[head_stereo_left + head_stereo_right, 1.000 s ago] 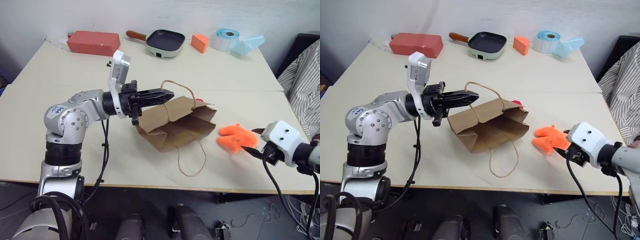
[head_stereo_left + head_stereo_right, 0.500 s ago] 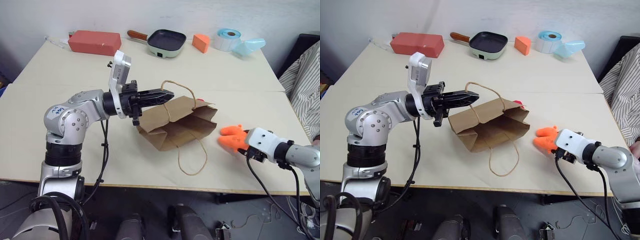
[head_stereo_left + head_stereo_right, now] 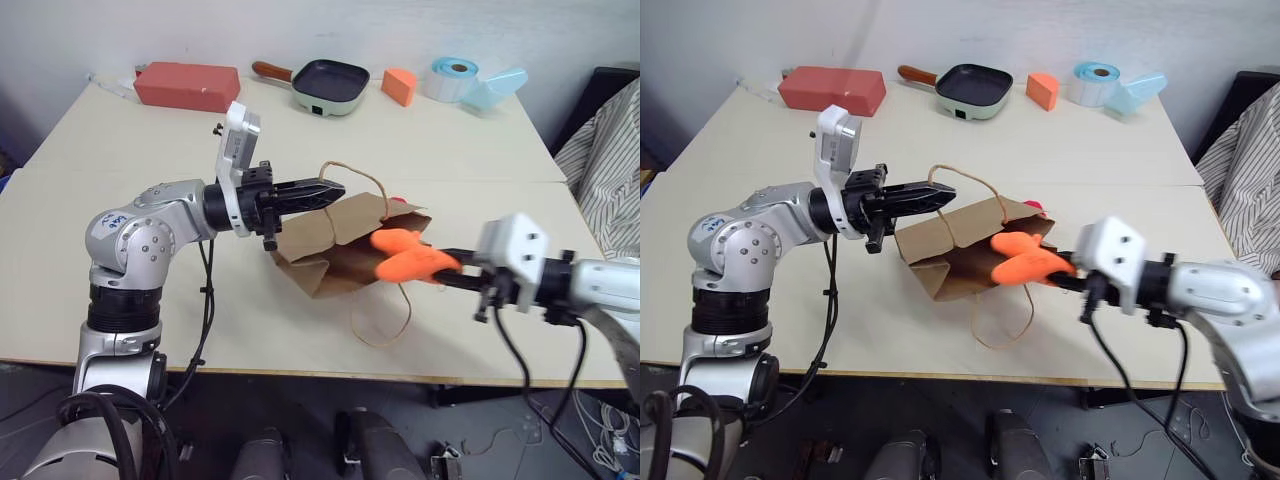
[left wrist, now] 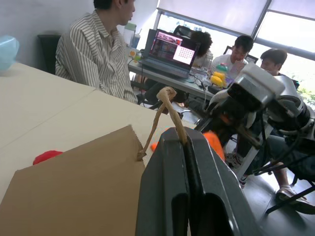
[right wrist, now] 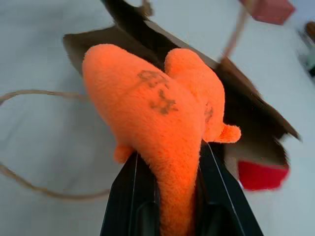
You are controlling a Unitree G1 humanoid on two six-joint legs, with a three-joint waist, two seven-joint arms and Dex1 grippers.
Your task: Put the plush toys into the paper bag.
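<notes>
carrying the orange plush toy (image 3: 404, 257) pinched in your right gripper (image 3: 447, 264) toward the paper bag (image 3: 345, 246), whose handle your left gripper (image 3: 330, 190) pinches up; next, push it through the mouth.

No words, brands or numbers can be read. The orange plush toy (image 5: 157, 123) carries small dark stitched marks on its fuzz, too faint to make out. The laptop screen (image 4: 173, 49) behind the surface shows coloured content that is too small to read.
</notes>
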